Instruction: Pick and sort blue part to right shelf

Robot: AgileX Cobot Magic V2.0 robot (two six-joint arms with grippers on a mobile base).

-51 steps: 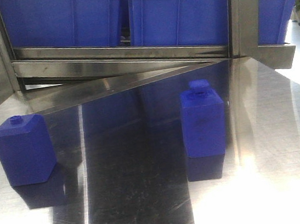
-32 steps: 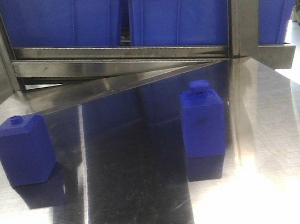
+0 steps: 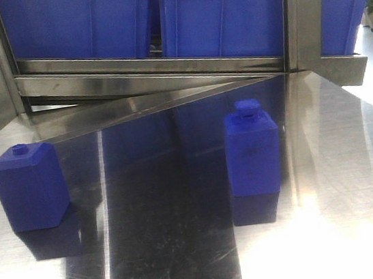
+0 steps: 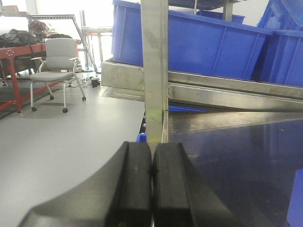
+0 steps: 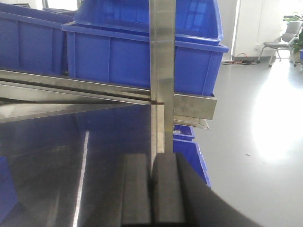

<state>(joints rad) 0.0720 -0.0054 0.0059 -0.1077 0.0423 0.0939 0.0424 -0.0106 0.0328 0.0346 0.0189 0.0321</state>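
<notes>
The blue part [image 3: 253,153], a small upright bottle-like block with a stepped cap, stands on the steel table [image 3: 174,251] right of centre. A wider blue block [image 3: 29,187] with a slanted top and tiny knob stands at the left. Neither gripper shows in the front view. In the left wrist view my left gripper [image 4: 151,156] is shut and empty at the table's left edge; a blue sliver [image 4: 296,201] shows at its lower right. In the right wrist view my right gripper [image 5: 152,163] is shut and empty near the table's right edge.
A steel shelf rack [image 3: 149,65] with blue bins [image 3: 222,14] stands behind the table. Upright steel posts rise at the left [image 4: 155,66] and right [image 5: 162,52]. More blue bins [image 5: 191,156] sit on the floor at the right. A grey chair [image 4: 57,64] stands far left.
</notes>
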